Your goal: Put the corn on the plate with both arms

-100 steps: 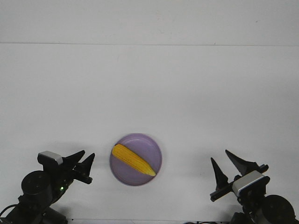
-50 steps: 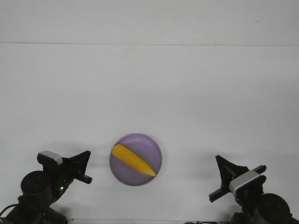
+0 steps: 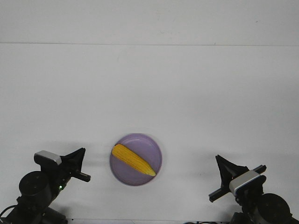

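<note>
A yellow corn cob (image 3: 132, 159) lies across the lavender plate (image 3: 150, 144) near the table's front edge, its pointed end towards the right. My left gripper (image 3: 80, 155) is shut and empty, to the left of the plate and apart from it. My right gripper (image 3: 220, 162) is shut and empty, well to the right of the plate. Neither gripper touches the corn or the plate.
The white table (image 3: 149, 93) stretches back to a white wall. A seam line (image 3: 149, 44) marks where the table meets the wall. Both arm bases sit at the front corners.
Both grippers went from open to shut over the last second. The left arm drew back a little to the left. The corn and plate have not moved.
</note>
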You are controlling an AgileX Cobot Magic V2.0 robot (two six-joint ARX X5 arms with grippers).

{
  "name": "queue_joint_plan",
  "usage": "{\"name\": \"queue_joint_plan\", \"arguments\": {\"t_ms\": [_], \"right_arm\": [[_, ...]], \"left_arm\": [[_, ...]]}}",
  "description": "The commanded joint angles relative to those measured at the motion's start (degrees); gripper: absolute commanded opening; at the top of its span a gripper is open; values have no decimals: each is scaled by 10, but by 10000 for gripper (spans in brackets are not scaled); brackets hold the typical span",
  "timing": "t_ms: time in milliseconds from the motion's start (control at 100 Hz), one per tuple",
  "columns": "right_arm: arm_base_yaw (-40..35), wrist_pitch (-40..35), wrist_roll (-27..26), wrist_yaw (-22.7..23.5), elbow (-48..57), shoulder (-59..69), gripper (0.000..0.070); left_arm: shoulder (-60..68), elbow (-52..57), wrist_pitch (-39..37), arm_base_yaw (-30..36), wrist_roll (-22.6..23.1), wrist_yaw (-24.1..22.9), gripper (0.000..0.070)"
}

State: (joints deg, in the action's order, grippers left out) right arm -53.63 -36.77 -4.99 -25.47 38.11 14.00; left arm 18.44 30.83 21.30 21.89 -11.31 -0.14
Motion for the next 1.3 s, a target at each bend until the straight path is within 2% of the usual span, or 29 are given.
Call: {"name": "queue_joint_plan", "arguments": {"t_ms": [0,90,170,360,520,1290], "right_arm": [[-7,7,-10,0,3,2,16],[-7,7,-10,-1,3,2,16],[-7,7,-10,0,3,2,16],[-7,7,-10,0,3,2,16],[-7,7,-10,0,3,2,16],[-7,7,-10,0,3,2,16]], "left_arm": [[-16,-24,-38,-23,96,-6,15],[-56,-93,-115,-78,152,-13,15],[-95,-158,-173,-127,183,-16,15],[-157,-254,-216,-193,192,-29,16],[-183,-302,-221,-205,192,-40,16],[-183,-300,-214,-217,190,-40,15]]}}
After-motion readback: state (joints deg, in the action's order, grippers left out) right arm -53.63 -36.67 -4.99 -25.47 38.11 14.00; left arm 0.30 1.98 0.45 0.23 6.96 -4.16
